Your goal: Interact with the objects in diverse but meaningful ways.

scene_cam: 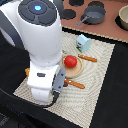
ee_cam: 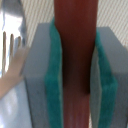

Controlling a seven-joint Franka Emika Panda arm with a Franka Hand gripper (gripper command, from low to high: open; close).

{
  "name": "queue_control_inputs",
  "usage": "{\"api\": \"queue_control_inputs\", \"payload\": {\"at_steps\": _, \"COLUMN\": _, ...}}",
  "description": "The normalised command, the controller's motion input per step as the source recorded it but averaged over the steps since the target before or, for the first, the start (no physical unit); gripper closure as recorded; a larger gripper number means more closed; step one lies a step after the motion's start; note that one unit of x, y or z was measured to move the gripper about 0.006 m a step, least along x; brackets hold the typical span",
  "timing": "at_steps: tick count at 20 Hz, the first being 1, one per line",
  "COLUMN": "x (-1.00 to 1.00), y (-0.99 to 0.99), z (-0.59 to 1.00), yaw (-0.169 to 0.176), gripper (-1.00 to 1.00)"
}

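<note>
A white Franka arm [scene_cam: 42,45] fills the exterior view's left, bent low over a striped beige mat [scene_cam: 97,75] on the dark bench [scene_cam: 112,107]. Its end effector [ee_cam: 75,70] is visible at the arm's tip in that view. The wrist view shows the two grey fingers [ee_cam: 37,75], lined with green pads [ee_cam: 54,75], clamped on a brown sausage [ee_cam: 75,55] that runs lengthwise between them, touching both pads. A silver fork [ee_cam: 12,35] lies just beside the end effector.

Beside the end effector, a small red tomato [scene_cam: 70,61] sits on a tan round plate [scene_cam: 76,71], with orange-handled cutlery [scene_cam: 88,58] lying on either side of the plate. A pale blue-white carton [scene_cam: 83,43] stands on the mat just behind the plate. Toward the exterior view's right, a grey pan [scene_cam: 93,15] rests on the toy kitchen set [scene_cam: 107,27] behind the mat, well apart from the end effector.
</note>
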Motion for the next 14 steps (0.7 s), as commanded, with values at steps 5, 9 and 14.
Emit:
{"api": "queue_control_inputs", "payload": {"at_steps": 5, "x": -0.33, "y": 0.64, "z": 0.53, "yaw": -0.074, "gripper": 1.0}}
{"api": "queue_control_inputs", "payload": {"at_steps": 9, "x": -0.33, "y": 0.68, "z": 0.74, "yaw": -0.059, "gripper": 1.0}}
{"api": "queue_control_inputs", "payload": {"at_steps": 14, "x": -0.54, "y": 0.62, "z": 0.44, "yaw": -0.018, "gripper": 1.0}}
